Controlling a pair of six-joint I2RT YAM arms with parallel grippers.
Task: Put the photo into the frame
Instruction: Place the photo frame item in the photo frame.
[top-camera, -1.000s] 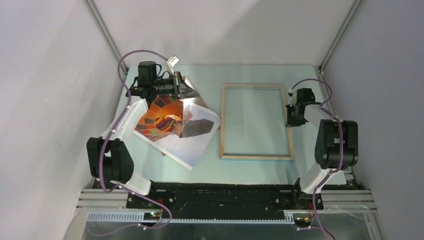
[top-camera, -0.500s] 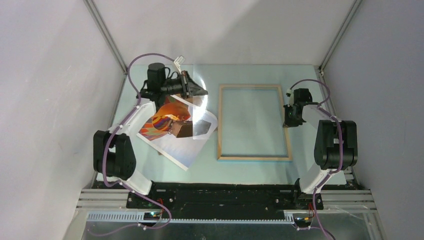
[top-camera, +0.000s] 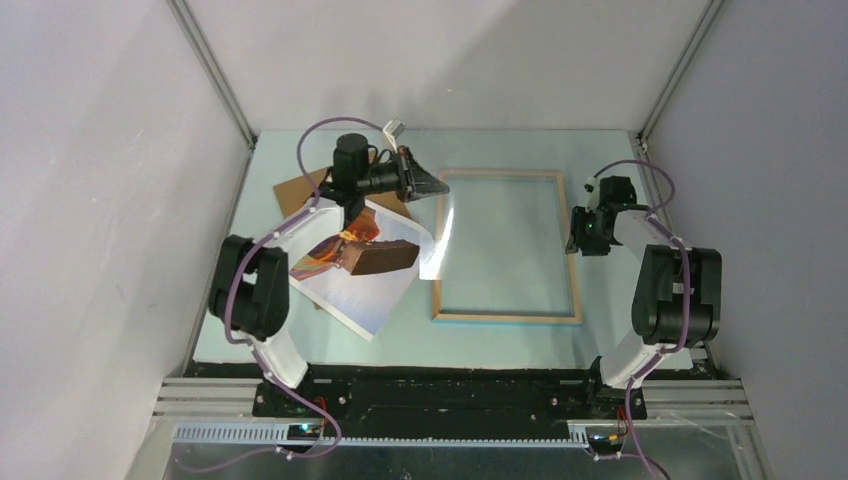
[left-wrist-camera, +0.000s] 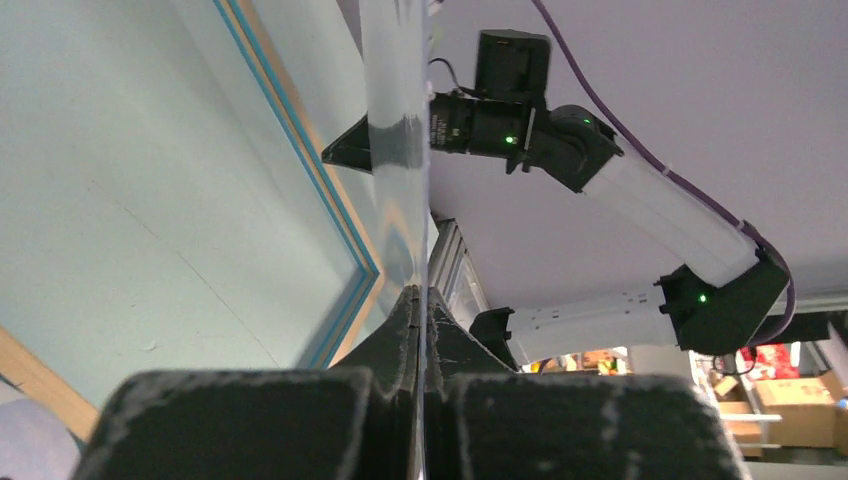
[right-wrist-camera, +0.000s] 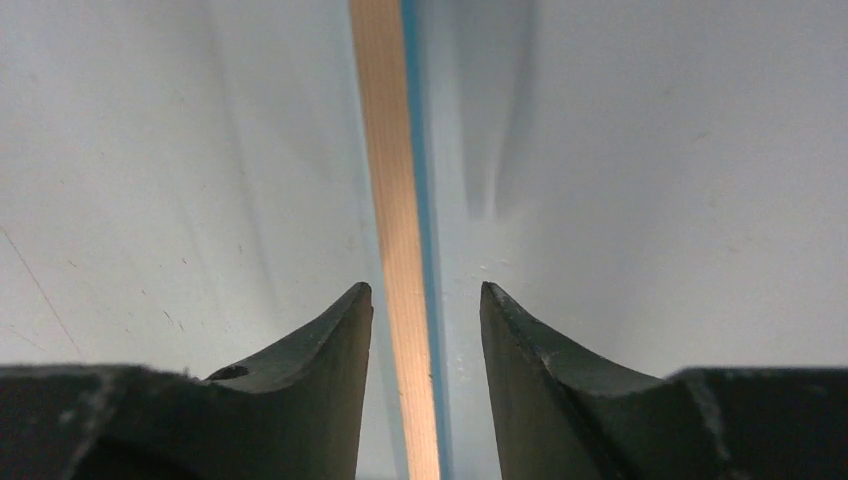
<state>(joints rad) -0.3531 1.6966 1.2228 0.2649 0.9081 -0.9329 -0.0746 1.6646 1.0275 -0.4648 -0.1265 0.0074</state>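
Pinching clear pane (left-wrist-camera: 395, 150), left end effector (left-wrist-camera: 420, 300) closed.

Upright clear sheet (top-camera: 437, 240) walls off the frame (top-camera: 507, 316) on its left.

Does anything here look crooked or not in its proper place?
Yes. The photo lies askew on the table, left of the frame and turned at an angle to it. The left end effector holds a clear pane tilted steeply over the frame's left rail, not flat inside.
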